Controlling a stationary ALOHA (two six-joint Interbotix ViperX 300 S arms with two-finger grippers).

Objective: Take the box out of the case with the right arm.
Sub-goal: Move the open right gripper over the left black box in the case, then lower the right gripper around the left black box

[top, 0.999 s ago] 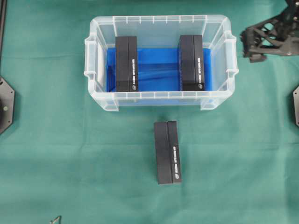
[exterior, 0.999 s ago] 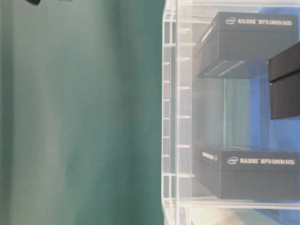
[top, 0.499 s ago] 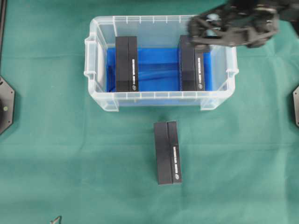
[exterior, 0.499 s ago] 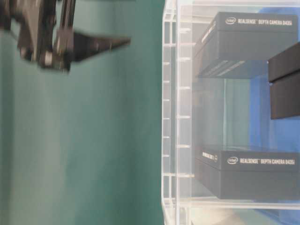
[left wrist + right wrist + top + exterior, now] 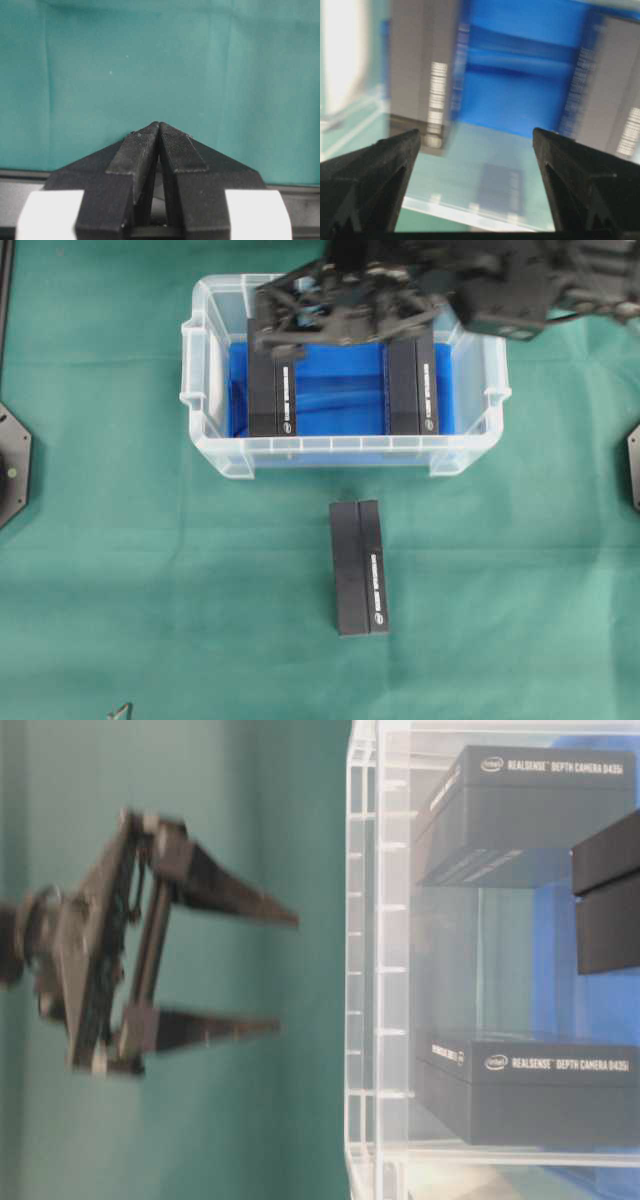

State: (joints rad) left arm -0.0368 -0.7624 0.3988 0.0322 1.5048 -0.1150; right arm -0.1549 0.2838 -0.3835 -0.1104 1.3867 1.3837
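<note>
Right gripper (image 5: 345, 315) fingers spread wide, empty, above case (image 5: 200, 415) rear edge. Left gripper (image 5: 159, 131) fingers clenched, empty.

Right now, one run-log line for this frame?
right gripper: open, empty, above case | left gripper: shut, idle | boxes in case: two | box on cloth: one

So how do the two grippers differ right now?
The right gripper is open, fingers spread wide; the left gripper is shut, fingertips pressed together. The right hangs over the case and its boxes, while the left has only green cloth below it. Both are black, pointed and hold nothing.
</note>
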